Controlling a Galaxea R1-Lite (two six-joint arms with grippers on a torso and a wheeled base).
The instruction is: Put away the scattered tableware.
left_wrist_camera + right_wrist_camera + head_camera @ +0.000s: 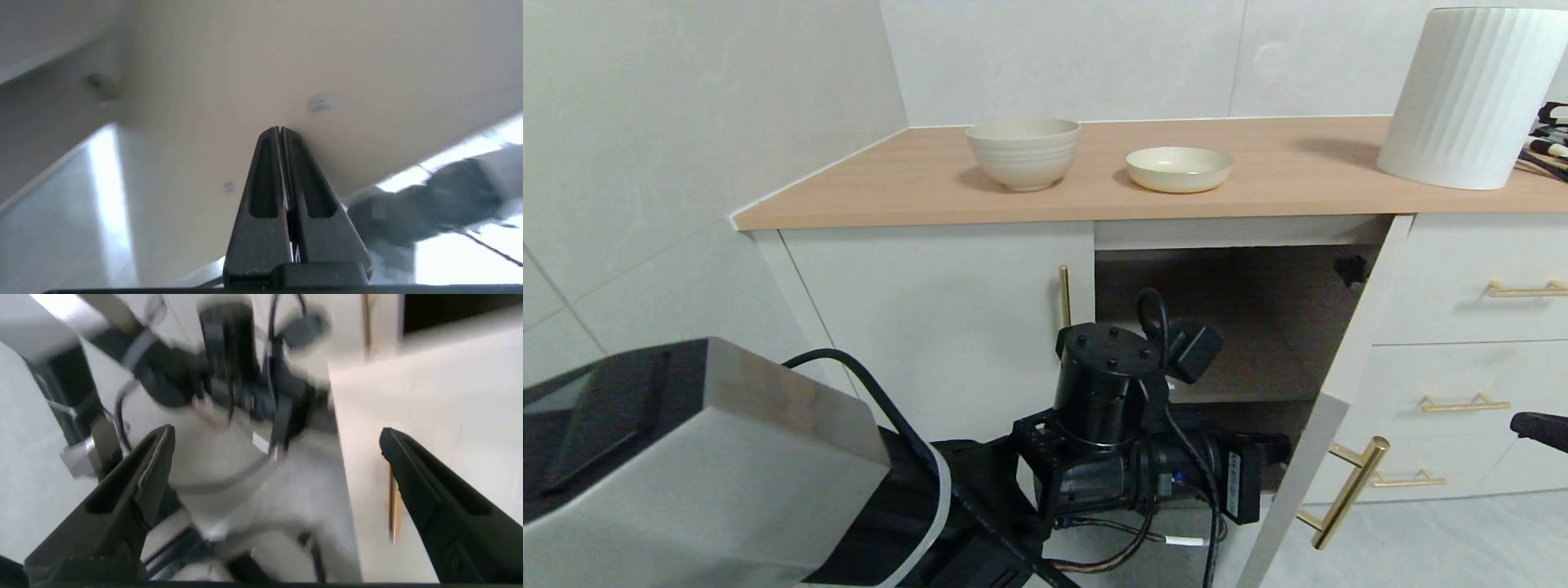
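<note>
Counter (1282, 175) has a bowl (1023, 153) and dish (1178, 168) side by side; left gripper (279, 132) pinched shut on nothing, right gripper (276, 439) wide open.

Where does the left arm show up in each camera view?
Head view: the left arm low in the middle, before the open cabinet.
Left wrist view: the left end effector, shut, against a pale panel.
Right wrist view: the left arm, blurred, beyond the open right end effector.
Shared landmark: the open door's gold handle, head and right wrist views.
</note>
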